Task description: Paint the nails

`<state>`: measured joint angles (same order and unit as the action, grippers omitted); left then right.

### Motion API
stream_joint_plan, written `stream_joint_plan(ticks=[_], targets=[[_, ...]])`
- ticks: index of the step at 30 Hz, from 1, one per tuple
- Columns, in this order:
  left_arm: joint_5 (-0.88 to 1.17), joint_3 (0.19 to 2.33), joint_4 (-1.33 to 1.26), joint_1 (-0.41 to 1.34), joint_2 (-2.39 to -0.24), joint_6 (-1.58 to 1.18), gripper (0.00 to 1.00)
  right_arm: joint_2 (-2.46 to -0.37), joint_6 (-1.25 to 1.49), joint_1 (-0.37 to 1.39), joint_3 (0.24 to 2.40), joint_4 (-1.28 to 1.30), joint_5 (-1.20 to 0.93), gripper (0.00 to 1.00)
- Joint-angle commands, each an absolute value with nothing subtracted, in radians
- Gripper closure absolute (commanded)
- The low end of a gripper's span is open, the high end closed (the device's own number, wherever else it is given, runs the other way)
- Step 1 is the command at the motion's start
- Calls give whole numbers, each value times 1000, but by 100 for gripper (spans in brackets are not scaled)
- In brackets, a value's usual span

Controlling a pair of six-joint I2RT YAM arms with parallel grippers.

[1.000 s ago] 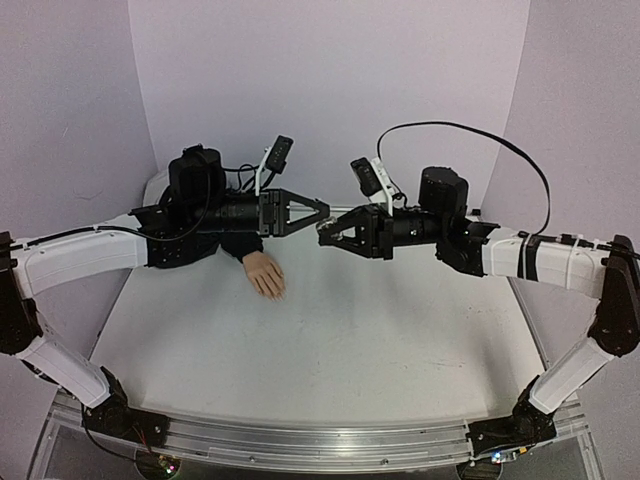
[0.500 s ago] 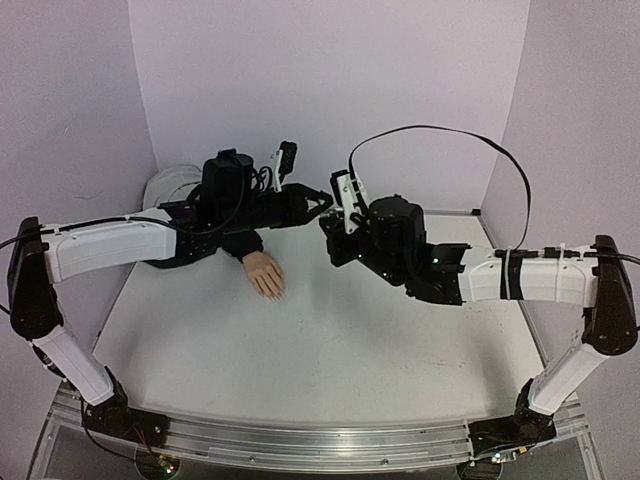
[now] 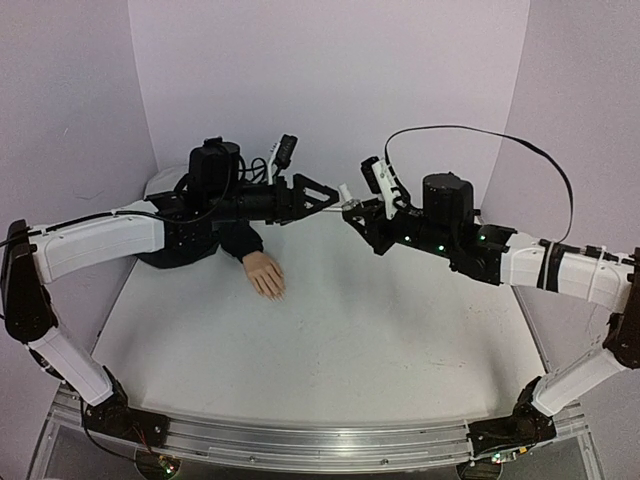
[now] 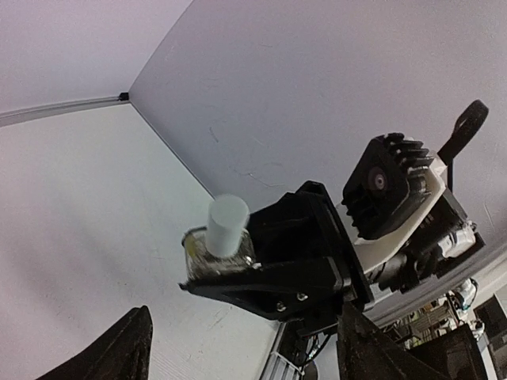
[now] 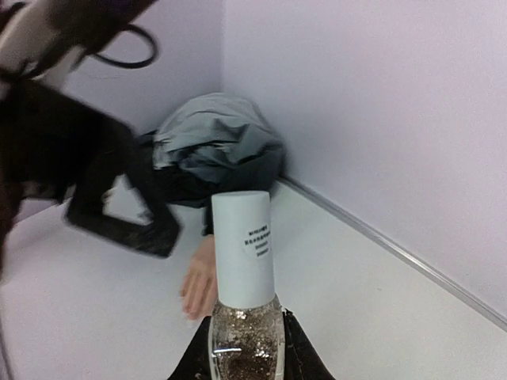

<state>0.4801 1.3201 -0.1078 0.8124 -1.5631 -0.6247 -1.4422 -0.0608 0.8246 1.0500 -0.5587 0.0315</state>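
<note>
A pale mannequin hand (image 3: 266, 273) lies palm down on the white table, coming out of a dark jacket sleeve (image 3: 240, 240). Its nails are too small to make out. My right gripper (image 3: 352, 212) is shut on a small clear bottle of glitter polish (image 5: 244, 348) with a white cap (image 5: 244, 245) in place. The cap points towards my left gripper (image 3: 322, 196), which hovers just left of it, open and holding nothing. In the left wrist view the bottle (image 4: 215, 252) sits in the black right fingers, ahead of my spread left fingers (image 4: 127, 348). Both grippers hang above the table, right of the hand (image 5: 198, 279).
The bundled grey and dark jacket (image 5: 214, 150) fills the back left corner against the lilac walls. A black cable (image 3: 470, 135) loops above the right arm. An aluminium rail (image 3: 300, 440) runs along the near table edge.
My left gripper's jaws have opened beside the bottle cap. The right wrist has turned back and that arm has swung right, keeping hold of the bottle.
</note>
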Motion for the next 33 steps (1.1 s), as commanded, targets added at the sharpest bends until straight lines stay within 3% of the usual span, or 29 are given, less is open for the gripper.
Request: stream_joint_plan(ticks=[1,5,9,15,21,26,28,30,33], targets=[[684,1331,-136,772,-1489,-586,17,-1370,-61,791,1098,-481,-498,100],[778,1344,-139,777,-1487,-548,18,-1381,32,744,1102,-532,-716,100],[790,1338,-138,799,-1470,-500,29,-1436,116,742,1130,-617,-823,100],[752,1318,-138,816,-1438,-473,43,-1485,144,741,1152,-666,-853,100],[704,1321,-137,822,-1442,-462,70,-1492,146,741,1151,-673,-814,100],[654,1311,-130,825,-1450,-464,82,-1490,143,741,1148,-672,-731,100],[615,1307,-123,829,-1446,-460,86,-1489,139,741,1146,-671,-657,100],[539,1306,-107,840,-1443,-456,94,-1483,133,748,1143,-665,-374,100],[356,1301,-63,855,-1450,-521,98,-1495,126,850,1125,-680,424,100]])
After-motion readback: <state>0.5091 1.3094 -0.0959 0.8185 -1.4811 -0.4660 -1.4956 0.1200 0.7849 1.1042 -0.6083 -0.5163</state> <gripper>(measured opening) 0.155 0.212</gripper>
